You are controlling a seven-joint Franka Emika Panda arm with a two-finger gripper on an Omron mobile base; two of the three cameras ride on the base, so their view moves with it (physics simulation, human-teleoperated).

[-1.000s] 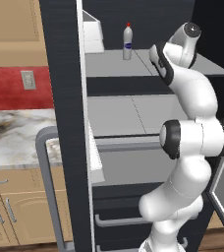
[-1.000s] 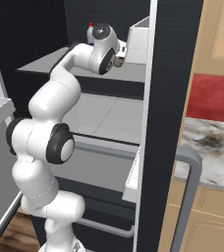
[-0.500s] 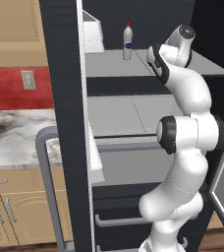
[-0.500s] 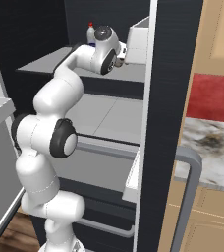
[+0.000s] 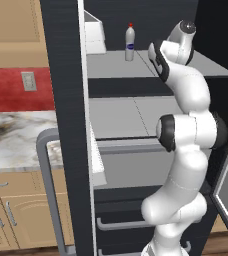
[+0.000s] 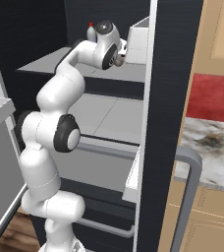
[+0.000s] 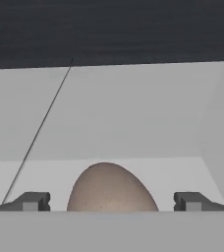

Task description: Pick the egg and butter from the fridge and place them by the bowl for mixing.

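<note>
With fingers [image 7: 112, 202] spread, egg [image 7: 112, 188] lies between.

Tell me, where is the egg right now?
In the hand view, the egg sits on a grey fridge shelf, right between the open gripper's fingertips.

White arm [image 5: 188, 145] — dark joints

egg [image 7: 112, 189] on shelf [image 7: 133, 123] — between fingertips [image 7: 33, 202]
</note>
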